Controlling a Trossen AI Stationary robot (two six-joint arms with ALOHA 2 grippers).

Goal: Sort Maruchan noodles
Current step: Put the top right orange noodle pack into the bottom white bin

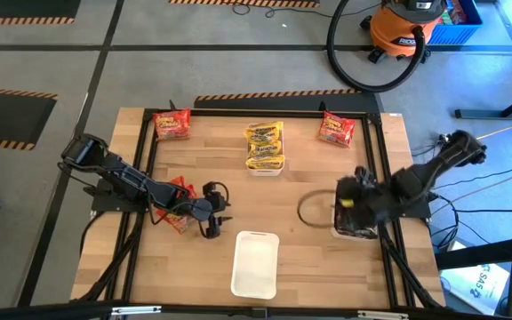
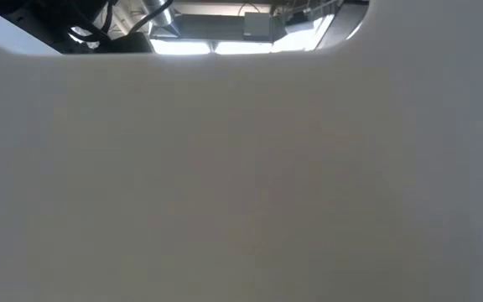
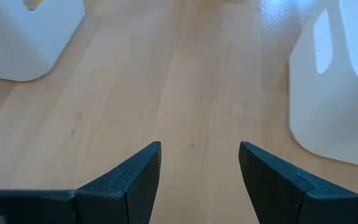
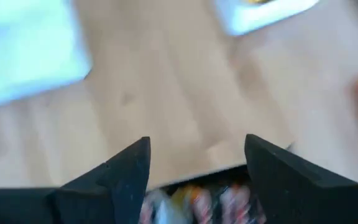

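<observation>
Maruchan noodles are lying in several spots on the bench [image 1: 309, 178]: a red packet [image 1: 172, 124] at the far left corner, another red packet [image 1: 336, 131] at the far right, yellow packets [image 1: 264, 142] stacking in a white tray [image 1: 265, 167] at the far middle, red packets [image 1: 178, 200] beside the left arm, and mixed packets [image 4: 197, 202] sitting in a tray [image 1: 354, 233] under the right arm. An empty white tray [image 1: 255, 264] is resting near the front edge. The left gripper [image 1: 212, 220] is hovering low over bare wood between the left pile and the empty tray, its jaws standing apart and holding nothing. The right gripper [image 4: 197, 165] is hanging over the tray at the right side, jaws apart too, gripping nothing.
</observation>
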